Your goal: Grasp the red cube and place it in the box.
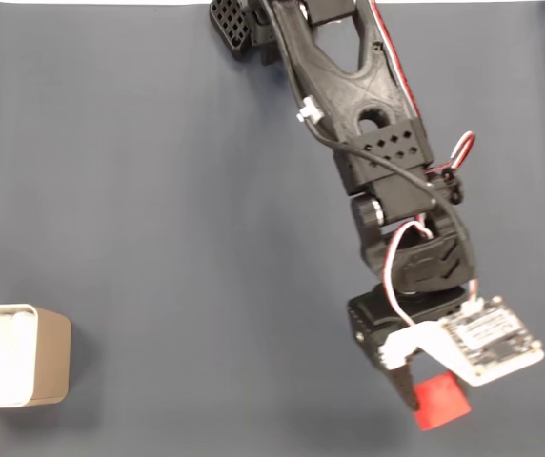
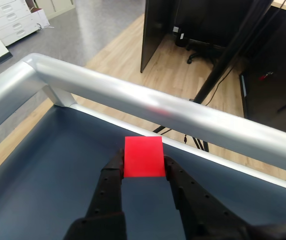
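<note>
**Ana:** Two black fingers, one red cube (image 2: 143,156) between them. In the wrist view the gripper (image 2: 143,167) has its jaws pressed against the cube's left and right faces, so I call that clamped on the block.

**Ben:** Agreed. The cube sits square between the tips, its flat matte top facing the camera. A grip on opposite flat faces looks like the sensible choice for a plain block, as nothing can roll.

**Ana:** Take the box (image 1: 51,354) as our landmark in the fixed view. The cube (image 1: 442,401) is far to the right of it and a little lower in the picture, with the gripper (image 1: 423,388) around it and the black printed arm (image 1: 368,114) reaching down from the top edge.

**Ben:** And the box itself? Beige walls, rounded corners, pale rim, white inside. It stands open at the left edge, well apart from the arm.

**Ana:** Whether the cube is off the mat (image 1: 177,209), I cannot tell from either picture.

**Ben:** Smooth dark blue mat, no clutter between cube and box. Beyond the cube in the wrist view runs a rounded silver rail (image 2: 183,112) along the table edge.

**Ana:** My judgement: grasp made, carry to the box not yet done. The opening is only about twice the cube's width, so the release needs care.
</note>
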`<state>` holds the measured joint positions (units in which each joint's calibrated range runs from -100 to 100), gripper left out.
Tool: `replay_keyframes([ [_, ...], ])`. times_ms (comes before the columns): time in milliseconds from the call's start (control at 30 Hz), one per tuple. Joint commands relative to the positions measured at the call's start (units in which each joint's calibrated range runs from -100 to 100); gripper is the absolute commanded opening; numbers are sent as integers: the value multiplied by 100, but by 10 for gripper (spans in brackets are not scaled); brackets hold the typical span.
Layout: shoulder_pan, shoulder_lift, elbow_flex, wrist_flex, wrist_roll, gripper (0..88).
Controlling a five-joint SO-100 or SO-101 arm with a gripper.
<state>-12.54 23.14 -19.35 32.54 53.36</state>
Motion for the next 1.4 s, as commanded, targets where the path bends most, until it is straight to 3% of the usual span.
replay_keyframes([
  [0,259,-703,46,25,10,93],
  [1367,1999,-2184,931,213,34,93],
])
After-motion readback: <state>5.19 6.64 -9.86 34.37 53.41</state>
